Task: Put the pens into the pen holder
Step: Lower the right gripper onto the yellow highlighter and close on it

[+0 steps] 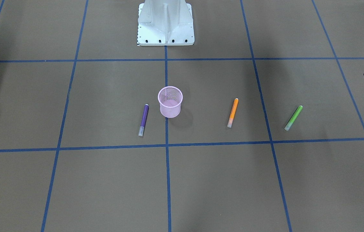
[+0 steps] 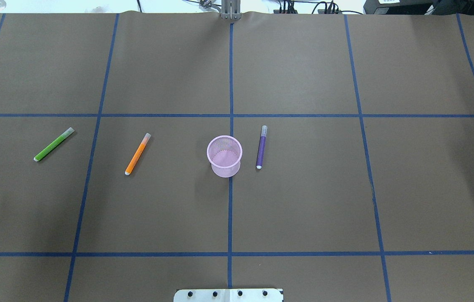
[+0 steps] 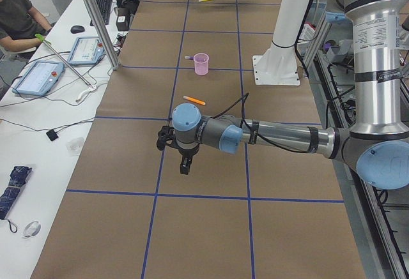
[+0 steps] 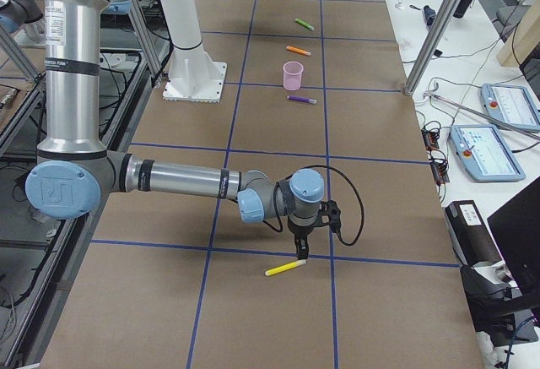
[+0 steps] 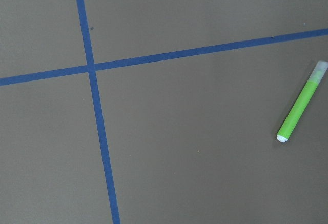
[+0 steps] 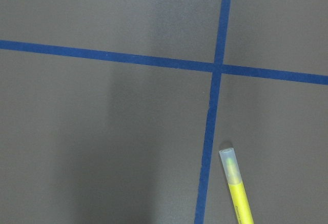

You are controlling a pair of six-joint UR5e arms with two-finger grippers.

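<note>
The pink mesh pen holder (image 2: 224, 156) stands upright near the table's middle, with no pen in it. The purple pen (image 2: 261, 147) lies just to its right. The orange pen (image 2: 138, 154) and the green pen (image 2: 53, 144) lie to its left. The yellow pen (image 4: 285, 268) lies far out on the right side and also shows in the right wrist view (image 6: 237, 187). My right gripper (image 4: 300, 251) hangs just above the yellow pen. My left gripper (image 3: 184, 164) hovers above the table near the green pen (image 5: 302, 102). I cannot tell whether either gripper is open or shut.
Blue tape lines (image 2: 230, 209) divide the brown table cover into squares. The robot's white base (image 1: 165, 24) stands on the near side of the holder. Desks with operator pendants (image 4: 489, 145) and a seated person (image 3: 19, 11) flank the table.
</note>
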